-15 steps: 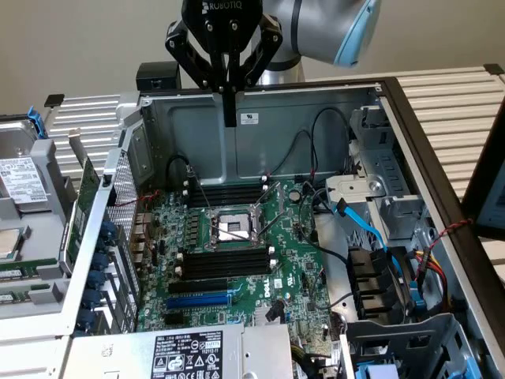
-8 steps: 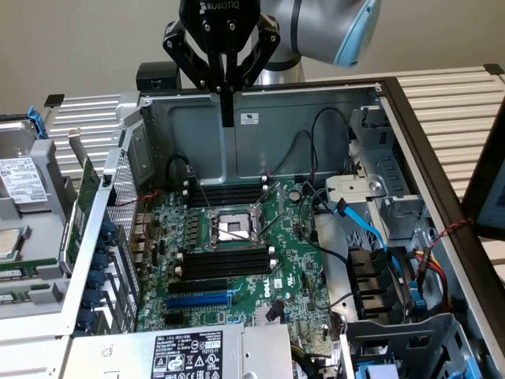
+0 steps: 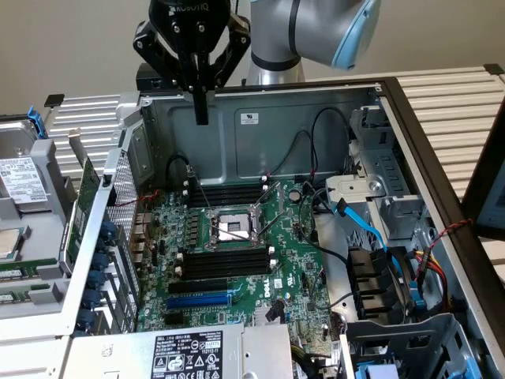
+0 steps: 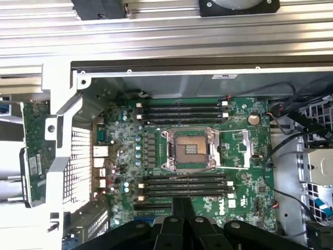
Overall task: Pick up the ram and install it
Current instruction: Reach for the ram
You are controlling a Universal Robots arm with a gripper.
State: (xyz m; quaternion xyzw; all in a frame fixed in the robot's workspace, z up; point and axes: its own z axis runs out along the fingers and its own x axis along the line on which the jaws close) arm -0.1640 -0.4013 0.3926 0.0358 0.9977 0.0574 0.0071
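While my closed, empty gripper (image 3: 202,117) hovers at the board's (image 3: 292,260) twelve o'clock, pickup's pending; the ram (image 3: 83,207) at nine needs open fingers (image 3: 202,99).

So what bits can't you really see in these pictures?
- Exterior view: the gripper is cut off above by the top edge.
- Wrist view: its fingers hide part of the motherboard.
- Exterior view: a green stick, likely the ram, is cut by the left edge.
- Exterior view: the white label has print too small to read.

Green motherboard (image 3: 293,267), black memory slots (image 3: 225,264), blue slot (image 3: 197,301), black hand (image 3: 202,117)
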